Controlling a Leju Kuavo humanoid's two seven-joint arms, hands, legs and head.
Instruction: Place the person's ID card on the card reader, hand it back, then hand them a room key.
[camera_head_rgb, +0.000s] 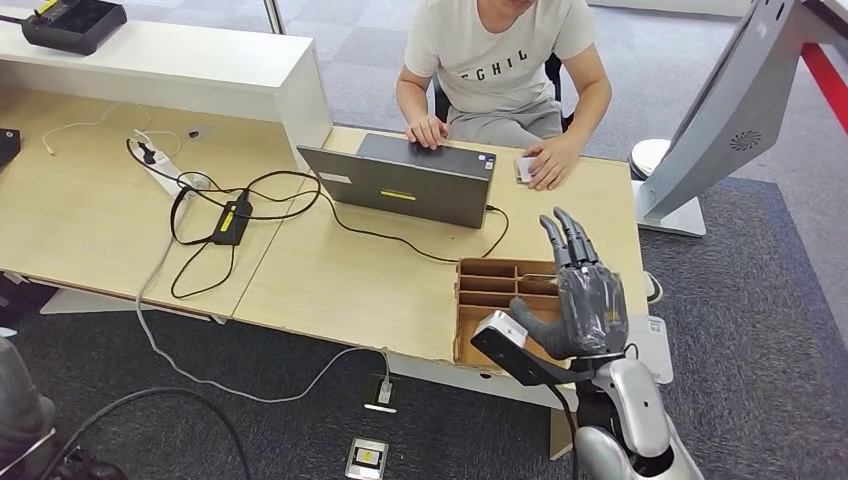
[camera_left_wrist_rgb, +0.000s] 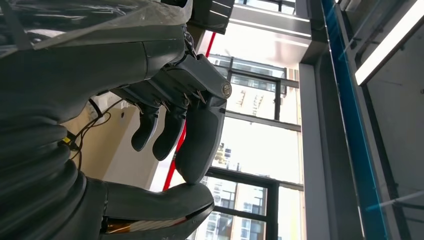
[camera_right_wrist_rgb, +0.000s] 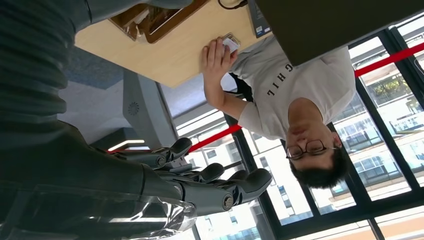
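ID card (camera_head_rgb: 524, 168) flat on the desk (camera_head_rgb: 330, 270) under the person's hand (camera_head_rgb: 548, 163), well beyond the right hand (camera_head_rgb: 585, 300). Right hand raised over the wooden tray (camera_head_rgb: 500, 290), fingers (camera_head_rgb: 565, 240) straight, apart, holding nothing. Left hand (camera_left_wrist_rgb: 170, 120) empty, fingers loosely curled, thumb touching one fingertip.

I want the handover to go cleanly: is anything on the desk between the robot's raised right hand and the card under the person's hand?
Nothing visible blocks it. The right hand is raised, fingers apart, above the cardboard organiser. Bare desk lies between it and the card. The laptop sits off to one side, and the person's hand rests on the card.
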